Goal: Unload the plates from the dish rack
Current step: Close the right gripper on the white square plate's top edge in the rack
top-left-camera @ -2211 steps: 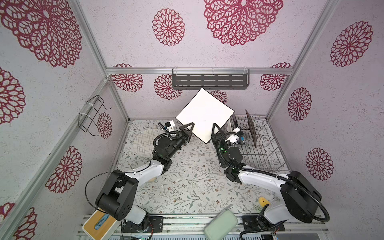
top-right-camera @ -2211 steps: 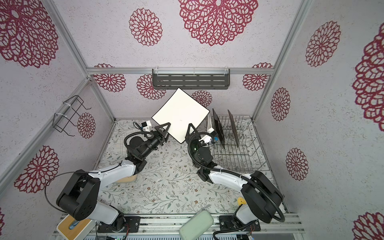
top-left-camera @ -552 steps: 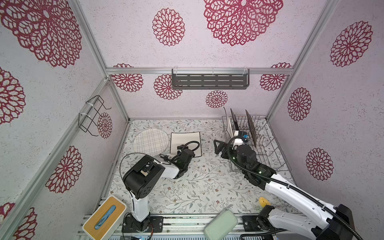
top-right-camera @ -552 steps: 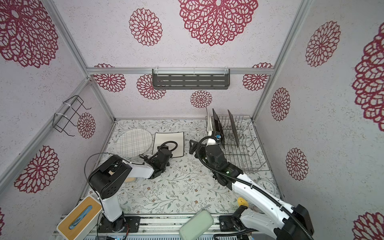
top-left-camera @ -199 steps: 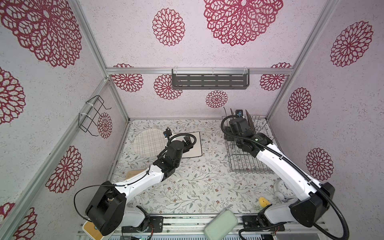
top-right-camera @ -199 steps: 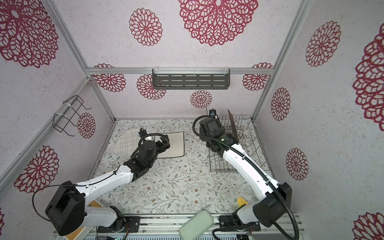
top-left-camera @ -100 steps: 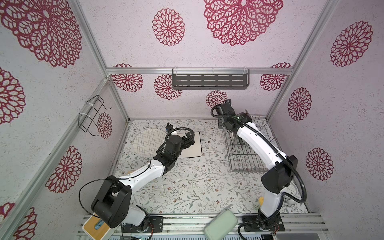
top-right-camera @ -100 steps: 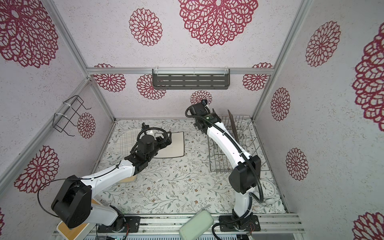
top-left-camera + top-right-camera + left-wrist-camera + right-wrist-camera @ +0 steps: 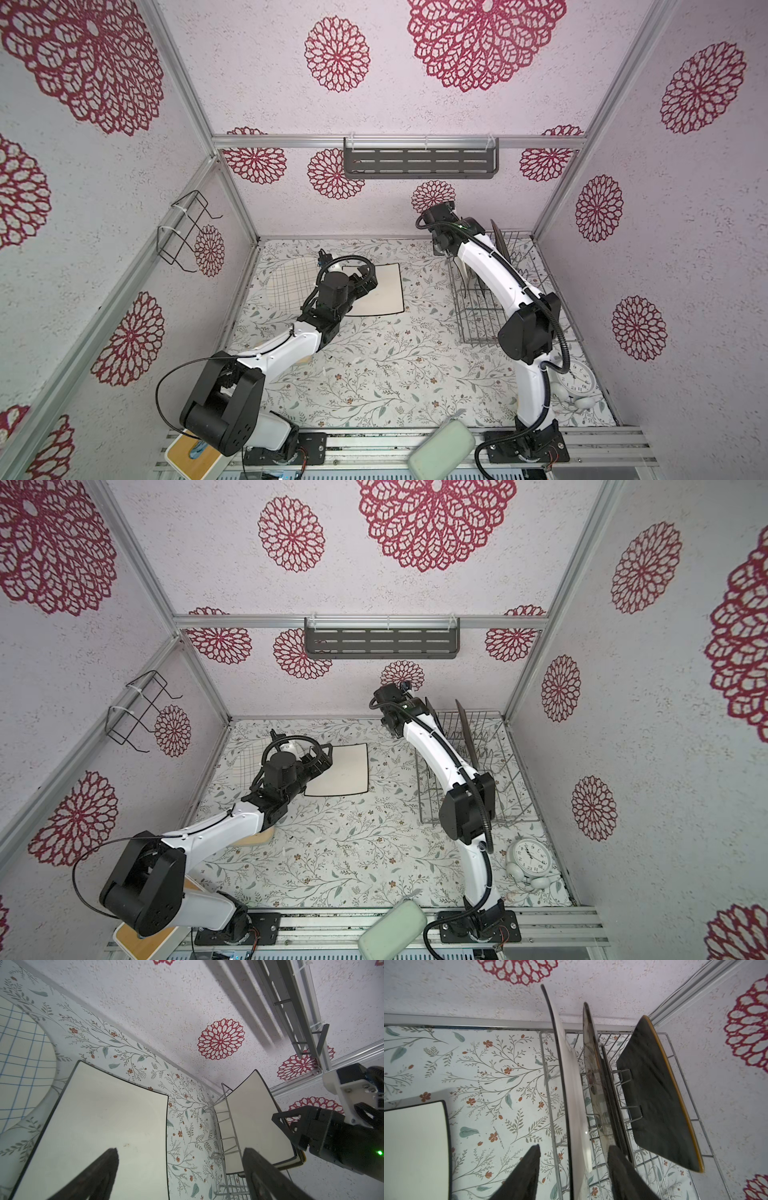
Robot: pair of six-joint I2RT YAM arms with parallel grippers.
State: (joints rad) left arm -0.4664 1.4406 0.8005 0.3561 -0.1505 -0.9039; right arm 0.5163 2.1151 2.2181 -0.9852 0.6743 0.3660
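Your right claw point(image 9: 574, 1146) stands with its jaws apart, astride the rim of the white black-rimmed plate point(image 9: 575, 1095) upright in the dish rack point(image 9: 476, 328), a gap showing on each side. Your left claw point(image 9: 179, 1149), wide apart and empty, sits over a second white plate point(image 9: 386, 291) lying flat on the table point(image 9: 374, 374) left of the rack, with the grid plate point(image 9: 284, 282) farther left. The table wears a leafy floral cloth; the walls are white with red rosettes, and a grey slotted shelf point(image 9: 419, 162) hangs on the back wall above the rack. In both top views your right arm hides that claw and most of the rack's plates. Only the right wrist view shows all three: white, then floral plate point(image 9: 590, 1053), then dark brown plate point(image 9: 658, 1105).
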